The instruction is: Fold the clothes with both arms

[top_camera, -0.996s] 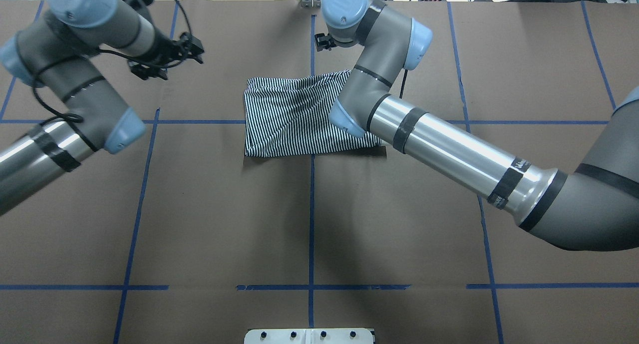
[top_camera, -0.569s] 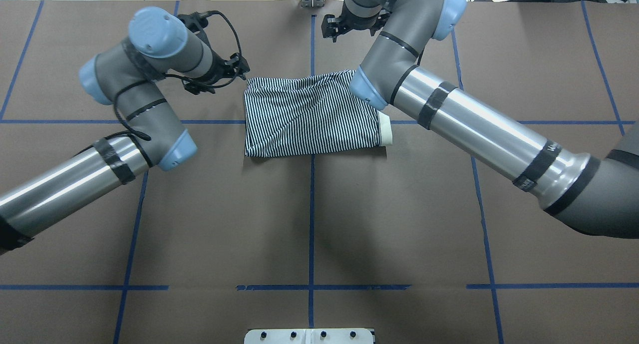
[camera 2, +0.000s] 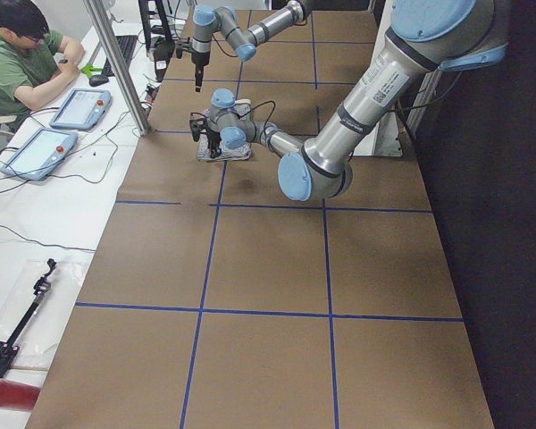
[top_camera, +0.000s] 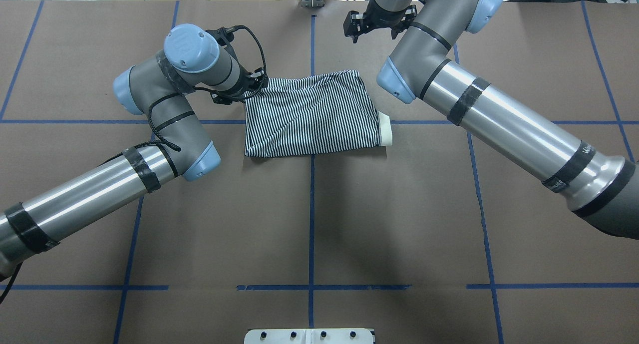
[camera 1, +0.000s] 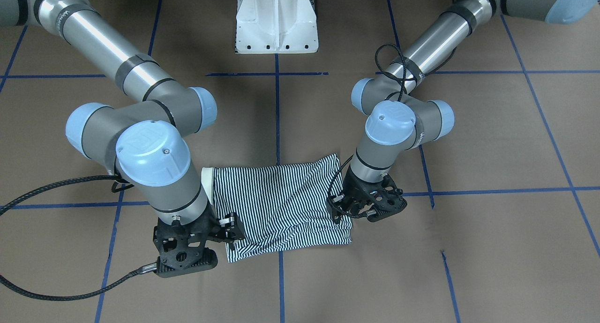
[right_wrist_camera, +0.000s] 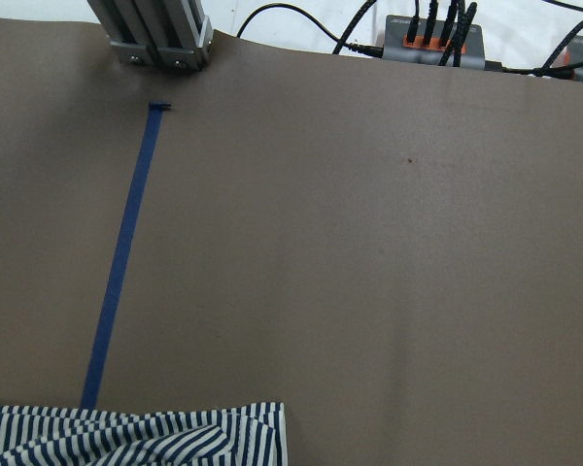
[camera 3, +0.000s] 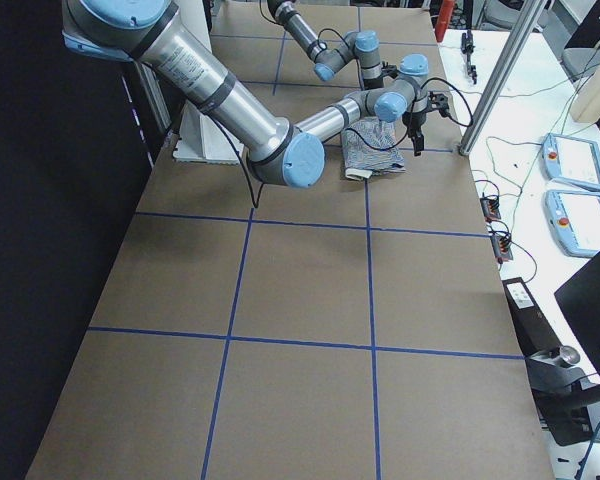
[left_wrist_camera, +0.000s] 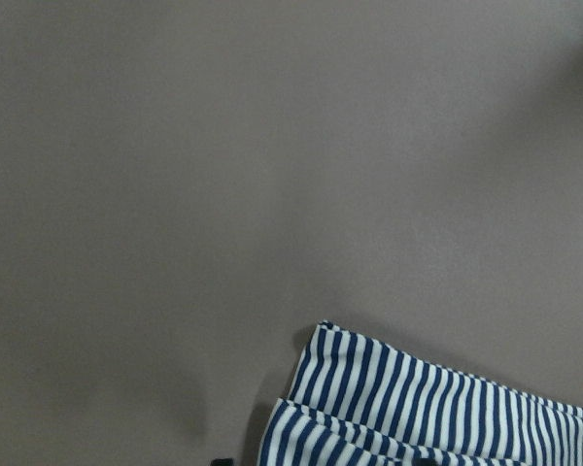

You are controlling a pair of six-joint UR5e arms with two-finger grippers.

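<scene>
The striped polo shirt (top_camera: 309,117) lies folded into a flat rectangle on the table (top_camera: 309,224). It sits close to the table's far edge from the robot, about midway along that edge, across the centre blue tape line (top_camera: 311,209). A strip of its cream collar (top_camera: 385,129) shows at the end toward the robot's right.

The left arm (top_camera: 100,184) reaches in and sets the left hand (top_camera: 248,84) low at the shirt's far left corner. In the left wrist view that striped corner fills the lower right, with bare table around it. From the front-facing view the hand points straight down at the cloth's edge. Its fingers are about half open and closing; I cannot tell whether they touch the cloth.

The right arm (top_camera: 499,124) stretches across to the far edge, and the right hand (top_camera: 377,22) hangs pointing down just beyond the shirt's far right corner, apart from the cloth. The right wrist view shows only a sliver of stripes at its bottom left and bare table beyond. This hand is wide open
</scene>
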